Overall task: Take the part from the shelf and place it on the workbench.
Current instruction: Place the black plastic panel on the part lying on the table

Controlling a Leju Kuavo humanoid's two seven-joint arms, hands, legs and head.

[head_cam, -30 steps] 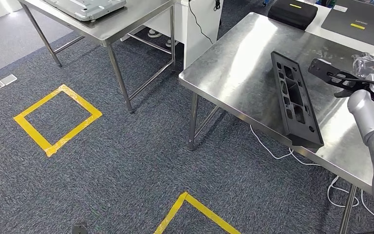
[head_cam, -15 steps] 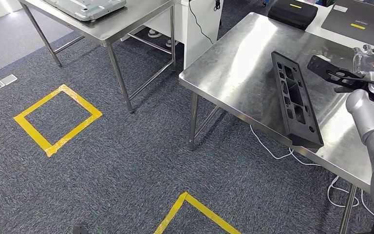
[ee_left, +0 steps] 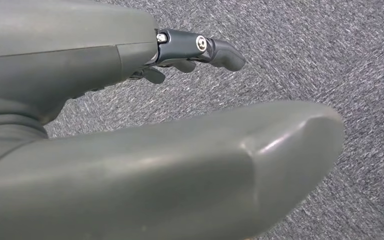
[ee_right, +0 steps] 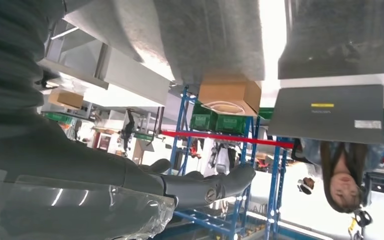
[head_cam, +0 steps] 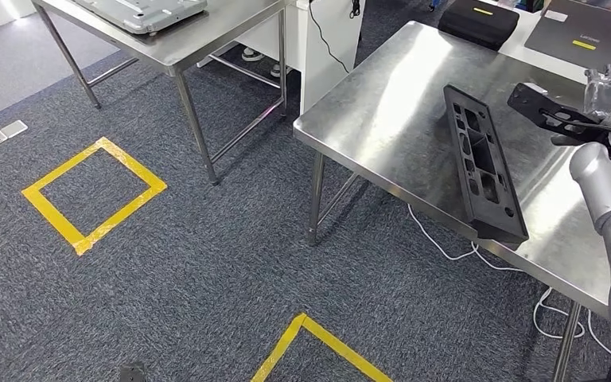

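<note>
grey carpet (head_cam: 207, 263) | yellow tape squares (head_cam: 94, 193) | steel tables (head_cam: 390, 119)

The right arm (head_cam: 605, 187) reaches forward, its right hand (head_cam: 581, 127) empty; the left hand (ee_left: 130, 125) hangs with fingers apart.

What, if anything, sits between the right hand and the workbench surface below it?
Nothing visible. The right hand is empty over bare steel of the workbench. The long black tray lies beside that spot, not under it.
</note>
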